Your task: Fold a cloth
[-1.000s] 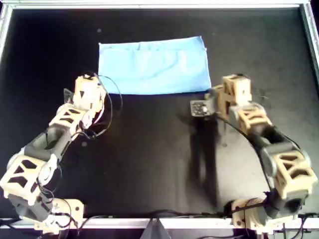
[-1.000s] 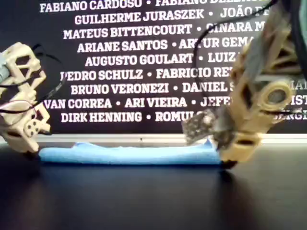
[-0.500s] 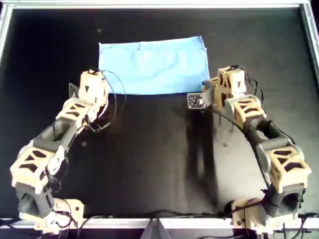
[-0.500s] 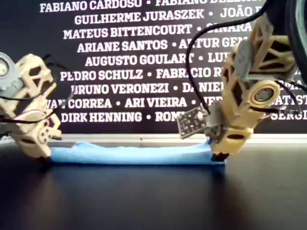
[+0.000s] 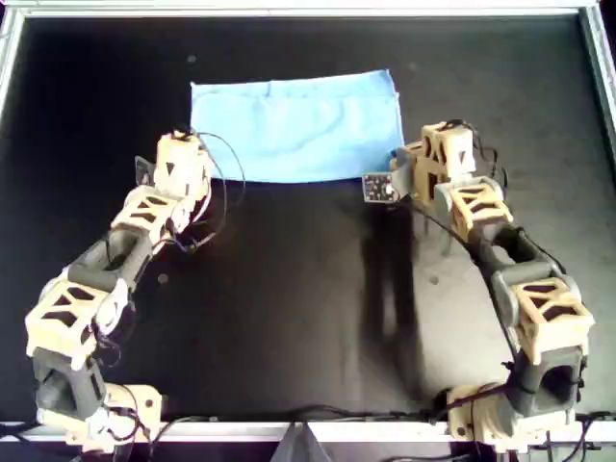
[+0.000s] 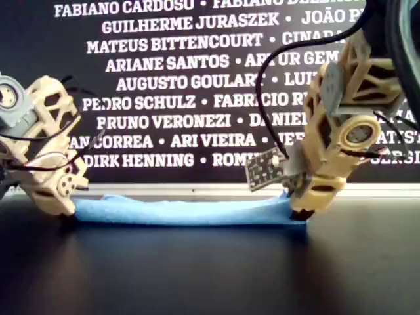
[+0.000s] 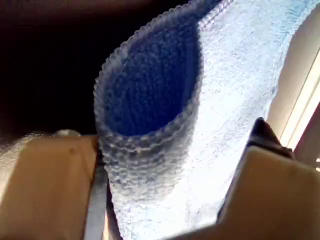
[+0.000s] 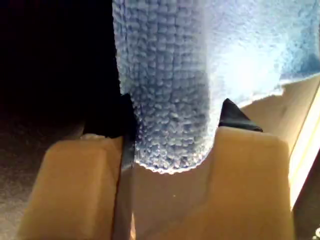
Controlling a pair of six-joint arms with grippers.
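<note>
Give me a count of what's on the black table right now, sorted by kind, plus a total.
Light sky-blue folded fabric cloth: 1
Tan lattice-frame robot arms, each with a gripper at a near corner of the cloth: 2
Total: 3

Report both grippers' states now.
My first gripper: jaws around the cloth's folded edge; grip cannot be told.
My second gripper: shut on the cloth.
</note>
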